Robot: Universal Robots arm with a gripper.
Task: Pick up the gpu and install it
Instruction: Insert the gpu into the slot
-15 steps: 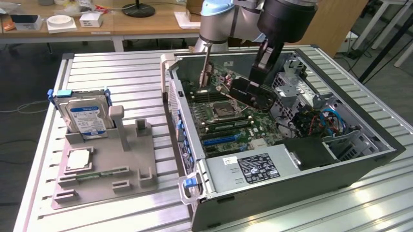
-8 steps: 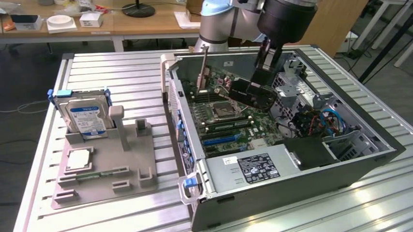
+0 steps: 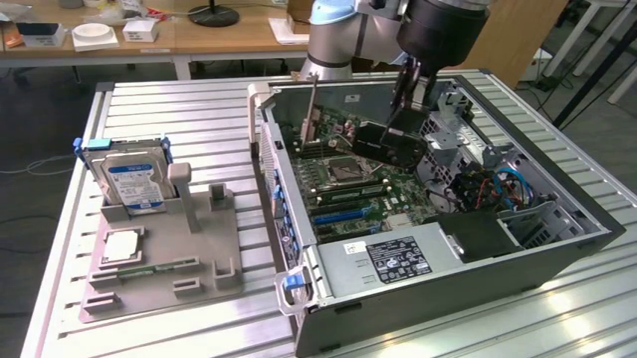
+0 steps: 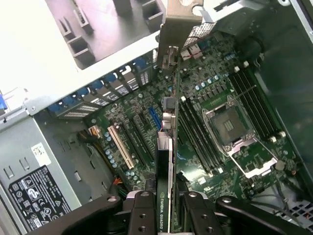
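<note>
One small tilt worries me: my end effector (image 4: 165, 210) pinches the gpu (image 4: 165, 152) edge-on above the motherboard (image 4: 210, 93) inside the case (image 3: 478, 294), and a misaligned descent could jam it beside its slot.

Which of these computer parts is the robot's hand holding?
The gpu, the dark flat card gripped by the hand above the motherboard inside the case. The blue-labelled hard drive stands in the grey holder outside it.

Slatted table (image 3: 179, 112): computer case (image 3: 448, 298), grey holder (image 3: 159, 287)
</note>
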